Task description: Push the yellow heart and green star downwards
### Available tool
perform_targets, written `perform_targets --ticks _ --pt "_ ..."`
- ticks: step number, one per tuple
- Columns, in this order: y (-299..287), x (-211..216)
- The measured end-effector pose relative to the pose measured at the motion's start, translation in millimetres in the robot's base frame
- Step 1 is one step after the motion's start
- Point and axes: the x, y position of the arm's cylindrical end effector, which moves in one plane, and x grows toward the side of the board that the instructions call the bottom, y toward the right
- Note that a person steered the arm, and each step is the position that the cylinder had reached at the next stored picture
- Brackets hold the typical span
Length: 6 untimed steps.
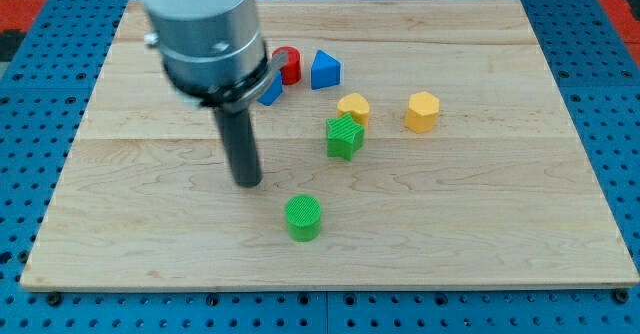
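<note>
The yellow heart (353,107) lies near the board's middle, touching the green star (344,137) just below it. My tip (248,182) rests on the board to the left of the star and a little lower, well apart from both. The green cylinder (303,218) stands below and right of my tip.
A yellow hexagon (422,111) lies right of the heart. A blue triangle (324,70), a red block (289,64) and another blue block (271,90), partly hidden behind my arm, lie toward the view's top. The wooden board (500,224) sits on a blue pegboard.
</note>
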Motion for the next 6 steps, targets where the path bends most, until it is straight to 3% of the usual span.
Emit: perform_targets --ticks 1,3,6 --pt "0 -57" --pt "96 -117" --pt "106 -20"
